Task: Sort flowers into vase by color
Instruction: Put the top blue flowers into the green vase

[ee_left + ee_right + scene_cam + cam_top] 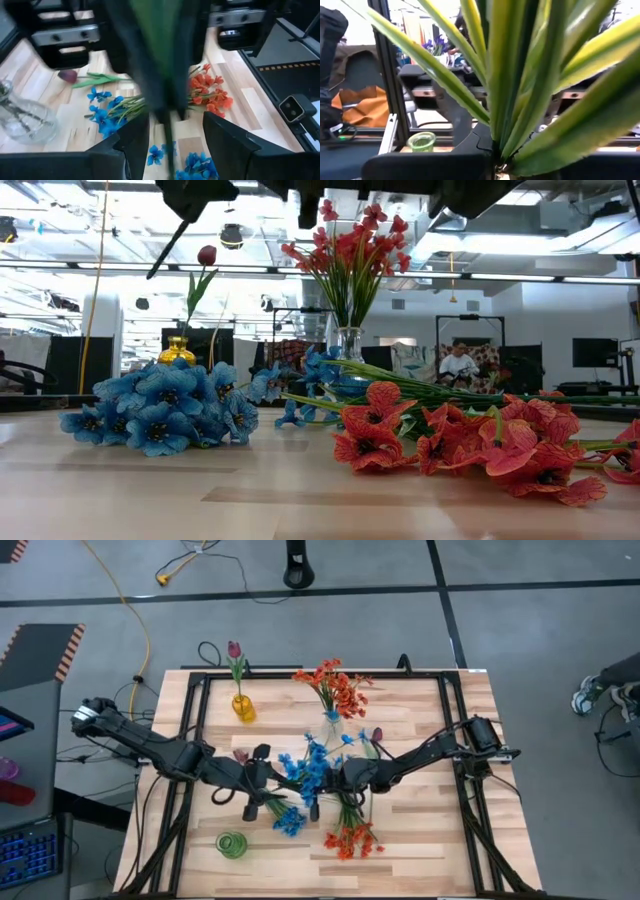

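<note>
A blue flower sprig (310, 765) hangs in the air between my two grippers above the table's middle. My right gripper (338, 778) is shut on it. Its long green leaves (520, 75) fill the right wrist view. My left gripper (268, 780) is open, with a finger on each side of the blurred green stem (167, 125). More blue sprigs (290, 820) and orange-red sprigs (352, 838) lie flat on the table. Two maroon tulips (240, 755) (375, 735) also lie there. Orange-red sprigs (335, 688) stand in a clear vase (333, 725). One tulip stands in a yellow vase (243, 707). My right gripper holds the blue sprig where its leaves meet at the stem (496, 146), pinched between the two fingers. It comes at the sprig level from the table's right. The leaves fan out away from the fingers toward my left gripper. The sprig is lifted clear of the table.
A green vase (231, 845) stands near the table's near-left corner. The black frame rails (200, 720) run along the table's sides and far edge. The loose sprigs lie right under both grippers. A person (458, 365) sits far behind the table.
</note>
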Tool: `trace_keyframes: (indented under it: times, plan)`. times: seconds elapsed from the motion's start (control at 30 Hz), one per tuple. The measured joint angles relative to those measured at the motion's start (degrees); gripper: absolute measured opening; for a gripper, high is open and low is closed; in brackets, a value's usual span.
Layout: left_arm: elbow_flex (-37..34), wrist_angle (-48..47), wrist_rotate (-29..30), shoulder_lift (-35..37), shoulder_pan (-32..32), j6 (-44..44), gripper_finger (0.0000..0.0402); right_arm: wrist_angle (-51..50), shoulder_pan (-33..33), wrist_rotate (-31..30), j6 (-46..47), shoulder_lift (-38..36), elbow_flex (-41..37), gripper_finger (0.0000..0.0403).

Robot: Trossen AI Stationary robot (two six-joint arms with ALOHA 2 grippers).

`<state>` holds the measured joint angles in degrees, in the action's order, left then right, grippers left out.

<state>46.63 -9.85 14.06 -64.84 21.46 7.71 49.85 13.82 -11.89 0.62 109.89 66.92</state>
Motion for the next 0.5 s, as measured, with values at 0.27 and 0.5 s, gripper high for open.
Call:
trace_keyframes:
  times: [0.27, 0.5]
  plan:
    - [0.00, 0.19, 0.13, 0.00, 0.02, 0.28, 0.0129, -1.36, 0.33, 0.07, -0.02, 0.00, 0.00, 0.0045]
    - [0.00, 0.20, 0.12, 0.00, 0.02, 0.27, 0.0047, -1.34, 0.33, 0.08, -0.04, 0.00, 0.00, 0.0045]
